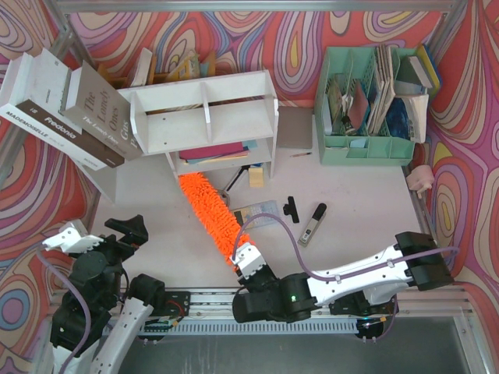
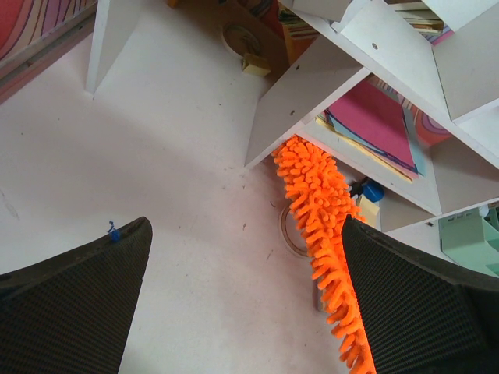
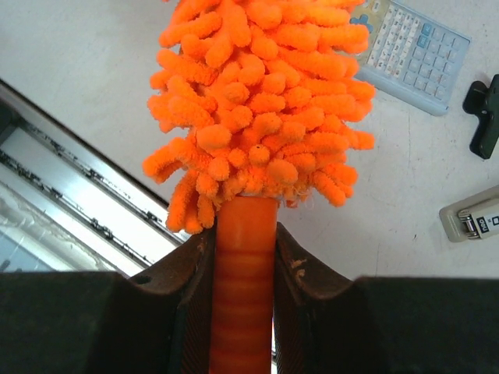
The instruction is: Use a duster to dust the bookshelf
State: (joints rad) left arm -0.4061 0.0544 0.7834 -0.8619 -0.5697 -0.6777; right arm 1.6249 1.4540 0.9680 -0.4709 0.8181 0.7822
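Note:
The white bookshelf (image 1: pixel 207 125) stands at the back centre of the table, with books in its lower tier. The orange fluffy duster (image 1: pixel 209 214) runs from the shelf's lower front edge down toward the near edge. My right gripper (image 1: pixel 247 259) is shut on its orange ribbed handle (image 3: pixel 245 273), just below the fluffy head (image 3: pixel 261 101). My left gripper (image 1: pixel 125 231) hangs open at the near left over bare table, nothing between its fingers. In the left wrist view the duster (image 2: pixel 323 218) reaches up to the bookshelf (image 2: pixel 312 89) lower tier.
Big books (image 1: pixel 66 109) lean at the back left. A mint green organizer (image 1: pixel 366 105) stands at the back right. A calculator (image 1: pixel 257 212), a black clip (image 1: pixel 291 209) and a stapler (image 1: pixel 312 224) lie right of the duster. A tape ring (image 2: pixel 290 231) lies beside it.

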